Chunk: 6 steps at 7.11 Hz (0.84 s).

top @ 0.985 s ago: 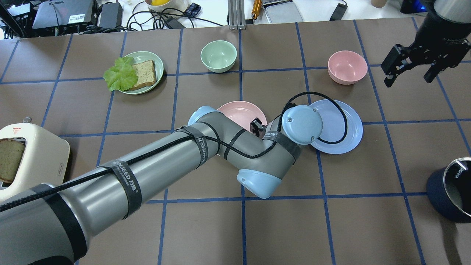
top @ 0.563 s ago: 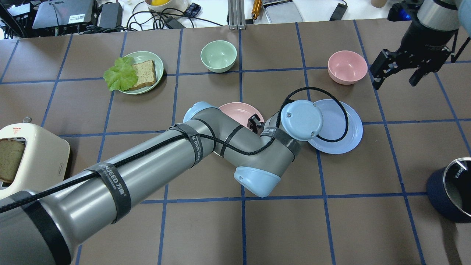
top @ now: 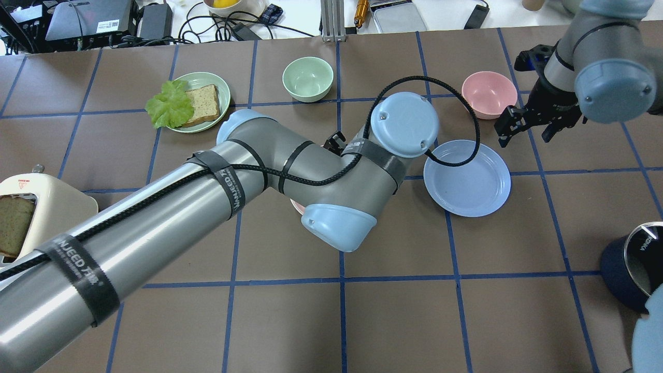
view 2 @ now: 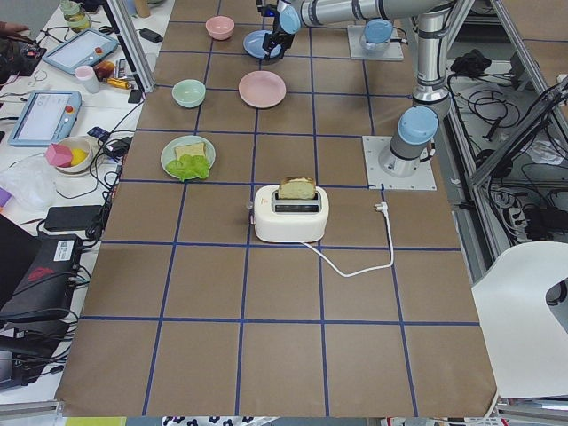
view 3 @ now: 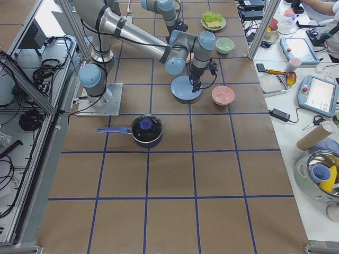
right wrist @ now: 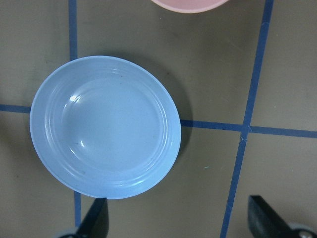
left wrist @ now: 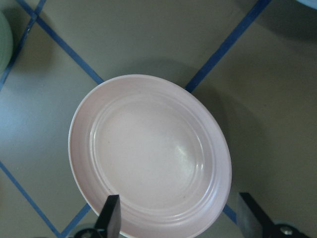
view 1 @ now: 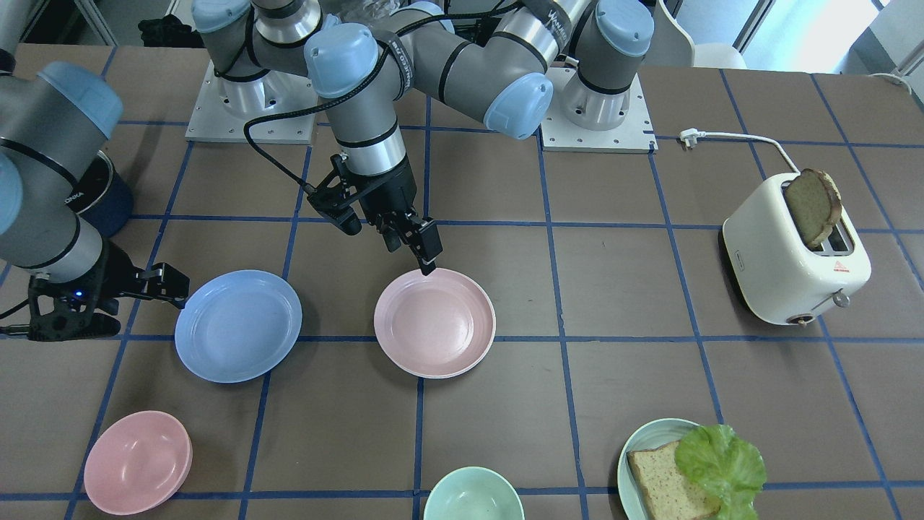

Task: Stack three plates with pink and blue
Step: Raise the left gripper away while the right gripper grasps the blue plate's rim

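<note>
A brown worktop [top: 393, 311] (gridded with blue tape) dominates; beside it stand a white chair [view 2: 524, 293] and a cluttered bench [top: 445, 15].

The table [view 1: 650, 289] is lit brightly and evenly from above. In the left wrist view a soft shadow is cast from the pink plate [left wrist: 148, 158] toward 2 o'clock, and a faint sheen is seen on it. The blue plate [right wrist: 104, 126] is shadowed toward 3 o'clock.
</note>
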{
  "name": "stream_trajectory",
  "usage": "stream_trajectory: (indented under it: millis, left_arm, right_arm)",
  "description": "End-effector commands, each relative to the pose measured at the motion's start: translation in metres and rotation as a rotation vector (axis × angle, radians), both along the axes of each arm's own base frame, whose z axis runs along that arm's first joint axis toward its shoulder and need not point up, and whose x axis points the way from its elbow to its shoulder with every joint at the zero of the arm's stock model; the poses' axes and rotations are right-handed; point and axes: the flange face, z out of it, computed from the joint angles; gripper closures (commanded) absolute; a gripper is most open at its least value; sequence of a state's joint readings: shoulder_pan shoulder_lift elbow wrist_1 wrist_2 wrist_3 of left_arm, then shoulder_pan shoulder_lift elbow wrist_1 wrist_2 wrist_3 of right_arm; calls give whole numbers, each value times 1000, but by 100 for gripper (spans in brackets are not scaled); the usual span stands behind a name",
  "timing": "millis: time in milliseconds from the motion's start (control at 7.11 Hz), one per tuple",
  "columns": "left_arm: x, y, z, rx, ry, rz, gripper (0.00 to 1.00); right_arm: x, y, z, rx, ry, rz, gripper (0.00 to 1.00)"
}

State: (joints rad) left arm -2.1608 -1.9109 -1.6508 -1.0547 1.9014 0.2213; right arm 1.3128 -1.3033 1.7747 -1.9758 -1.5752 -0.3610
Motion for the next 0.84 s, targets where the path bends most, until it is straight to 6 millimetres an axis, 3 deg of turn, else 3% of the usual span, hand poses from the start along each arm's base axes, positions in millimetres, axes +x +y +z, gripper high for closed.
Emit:
stream_trajectory:
  millis: [0, 281, 422, 704]
  left_arm:
    - [43, -24, 53, 36, 48, 83, 8]
    - [81, -35, 88, 52, 45, 84, 5]
    - [99, -37, 98, 61, 42, 111, 5]
    - [139, -39, 115, 98, 33, 138, 5]
  right_arm:
    - [0, 8, -34, -53, 23, 5, 7]
    - [-9, 0, -78, -8, 1, -16, 11]
    - [-10, -1, -89, 11, -4, -19, 16]
    - [-10, -2, -96, 10, -4, -17, 60]
